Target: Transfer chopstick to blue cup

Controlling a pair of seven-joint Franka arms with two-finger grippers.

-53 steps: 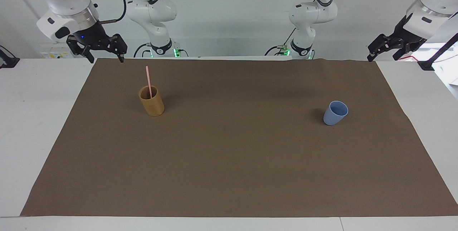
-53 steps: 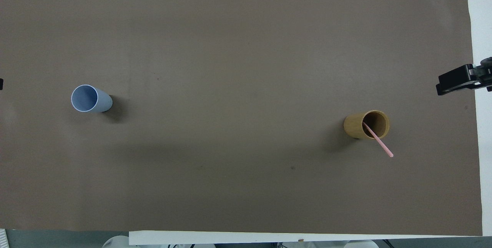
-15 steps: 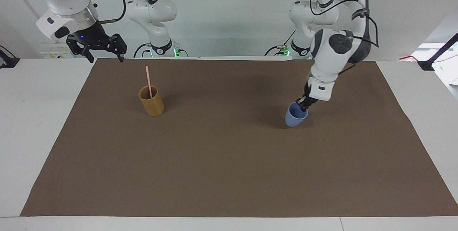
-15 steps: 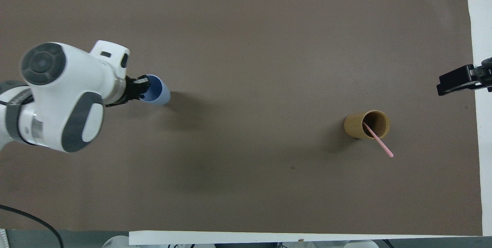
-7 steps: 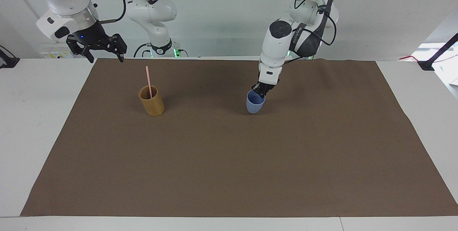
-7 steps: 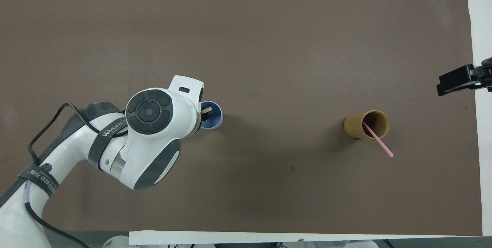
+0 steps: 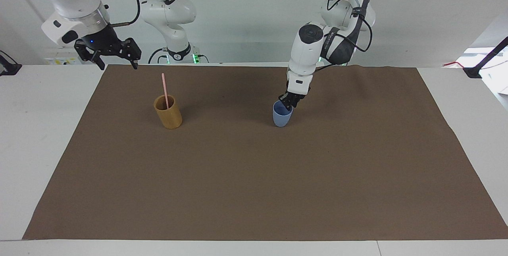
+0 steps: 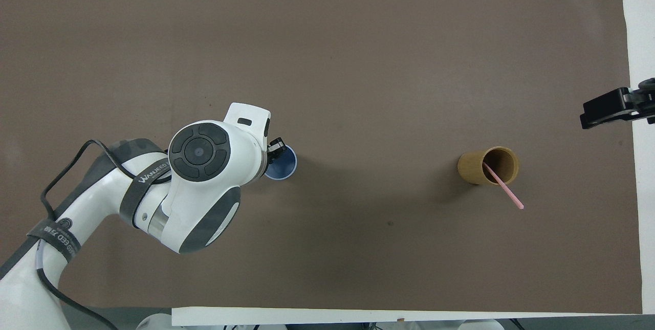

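Note:
The blue cup [image 7: 281, 116] stands upright on the brown mat near the table's middle; it also shows in the overhead view [image 8: 284, 167]. My left gripper [image 7: 289, 103] is opening at the cup's rim, on the side toward the left arm's end; in the overhead view the gripper [image 8: 275, 148] is mostly hidden under the arm. The pale pink chopstick [image 7: 164, 90] leans in the tan cup [image 7: 169, 114], toward the right arm's end; both also show in the overhead view, the chopstick [image 8: 506, 192] and the tan cup [image 8: 481, 167]. My right gripper [image 7: 118, 64] waits open over the mat's edge by the right arm.
The brown mat [image 7: 254, 184] covers most of the white table [image 7: 35, 129]. The left arm's white body [image 8: 199, 187] hides part of the mat in the overhead view.
My left arm has carried the blue cup by its rim from the left arm's end to the table's middle. In the last half second it barely moved. The right arm has not moved.

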